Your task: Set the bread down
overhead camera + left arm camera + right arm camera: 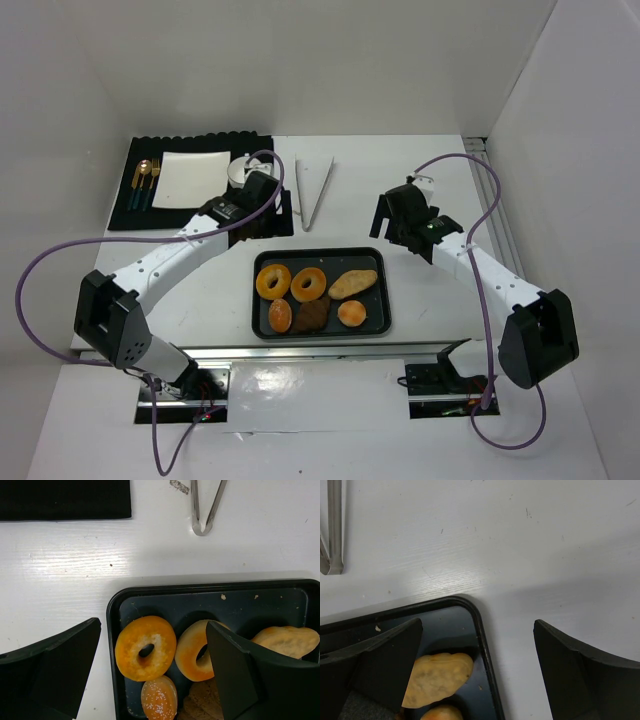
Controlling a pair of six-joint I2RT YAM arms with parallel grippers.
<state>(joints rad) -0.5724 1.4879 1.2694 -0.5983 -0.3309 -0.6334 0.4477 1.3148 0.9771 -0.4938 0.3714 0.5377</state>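
The tray (320, 253) sits mid-table and holds six breads (308, 284). The left gripper (152, 626) hangs near its far-left corner and the right gripper (477, 625) near its far-right corner. Both have their jaws spread wide and hold nothing. Tongs (313, 190) lie beyond the tray, and a plate (190, 180) sits far left.

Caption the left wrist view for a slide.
Open left gripper above black tray holding ring doughnuts; metal tongs lie on the white table.
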